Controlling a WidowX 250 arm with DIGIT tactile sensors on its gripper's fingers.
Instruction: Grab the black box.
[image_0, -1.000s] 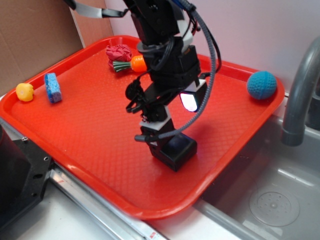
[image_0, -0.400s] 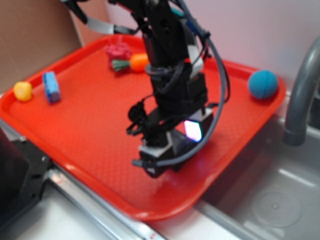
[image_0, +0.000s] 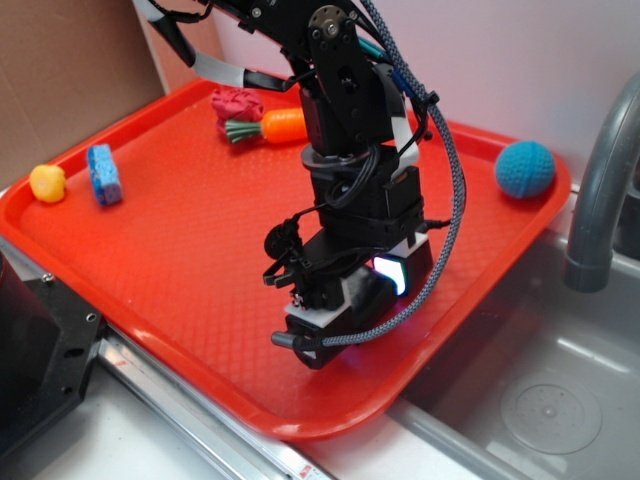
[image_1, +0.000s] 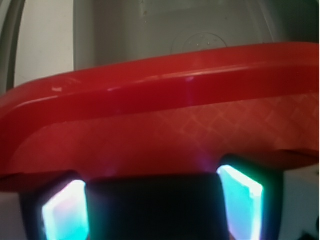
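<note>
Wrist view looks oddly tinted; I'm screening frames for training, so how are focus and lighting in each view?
Wrist view: soft, dim, the black box a featureless dark mass between glowing cyan-magenta pads, with a small glint on the tray rim. Exterior view: sharp, evenly lit; the tool casts only faint shadow.

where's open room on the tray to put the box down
The widest bare patch on the red tray runs from the blue sponge to the gripper. More lies between the carrot and blue ball. The near-right corner is crowded: the gripper straddles the black box.
</note>
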